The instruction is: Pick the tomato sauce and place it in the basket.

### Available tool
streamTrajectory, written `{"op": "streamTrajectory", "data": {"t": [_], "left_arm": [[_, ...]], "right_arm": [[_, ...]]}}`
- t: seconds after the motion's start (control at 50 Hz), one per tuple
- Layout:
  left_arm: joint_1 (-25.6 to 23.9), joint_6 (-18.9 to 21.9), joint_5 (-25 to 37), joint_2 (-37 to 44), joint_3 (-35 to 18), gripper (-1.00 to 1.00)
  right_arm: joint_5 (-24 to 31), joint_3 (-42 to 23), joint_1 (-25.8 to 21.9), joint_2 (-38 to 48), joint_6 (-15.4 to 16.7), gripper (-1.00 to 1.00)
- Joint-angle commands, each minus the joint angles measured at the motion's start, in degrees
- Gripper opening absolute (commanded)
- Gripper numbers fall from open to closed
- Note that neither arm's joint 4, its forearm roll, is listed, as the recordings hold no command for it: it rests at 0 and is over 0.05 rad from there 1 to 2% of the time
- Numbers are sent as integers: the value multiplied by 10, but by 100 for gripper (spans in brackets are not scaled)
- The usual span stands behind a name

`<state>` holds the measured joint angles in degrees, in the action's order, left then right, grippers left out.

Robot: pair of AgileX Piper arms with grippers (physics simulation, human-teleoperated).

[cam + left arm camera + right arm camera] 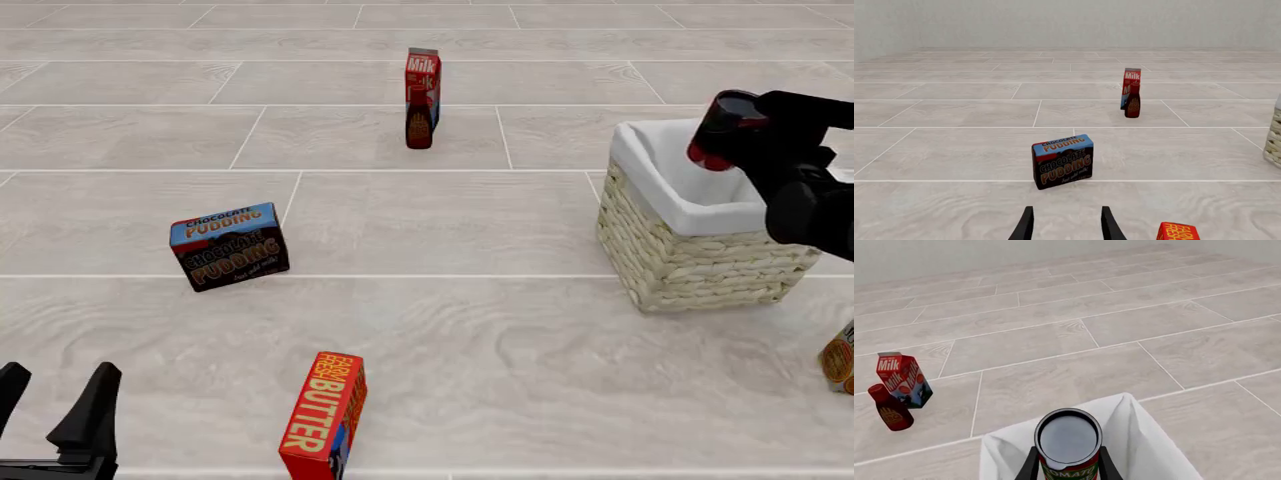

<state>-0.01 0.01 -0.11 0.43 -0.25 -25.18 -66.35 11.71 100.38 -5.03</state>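
Observation:
The tomato sauce [714,140], a small dark red can, hangs tilted over the far rim of the basket [694,260], with my right gripper [737,128] shut on it. In the right wrist view the can [1069,440] shows its grey lid and a red and green label between the two fingers, and the basket's white lining [1147,450] lies directly beneath. My left gripper [51,395] stands open and empty at the near left, far from both. Its fingers [1026,225] show in the left wrist view, where the basket's edge [1274,140] also appears.
A chocolate pudding box [230,246] stands at the left. A butter box [324,415] is near the front. A milk carton [423,75] with a dark red bottle [419,125] in front of it stands at the back. An orange-labelled carton [841,358] shows at the right edge.

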Motion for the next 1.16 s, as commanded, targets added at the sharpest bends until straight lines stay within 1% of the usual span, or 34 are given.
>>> {"op": "streamTrajectory", "data": {"t": [0.02,0.34,0.4,0.42,0.66,0.94,0.96,1.16], "left_arm": [[0,0,0,0,0,100],[0,0,0,0,0,100],[0,0,0,0,0,100],[0,0,0,0,0,100],[0,0,0,0,0,100],[0,0,0,0,0,100],[12,0,2,-4,1,100],[12,0,2,-3,1,100]], "right_arm": [[-1,-5,-2,5,-10,-100],[-1,1,1,5,-11,-100],[-1,1,1,3,-6,-100],[1,0,0,4,-6,100],[10,-2,-5,-3,-4,100],[7,3,-7,-6,-5,100],[6,3,-7,-5,-5,100],[2,10,-6,-11,-6,100]]}}
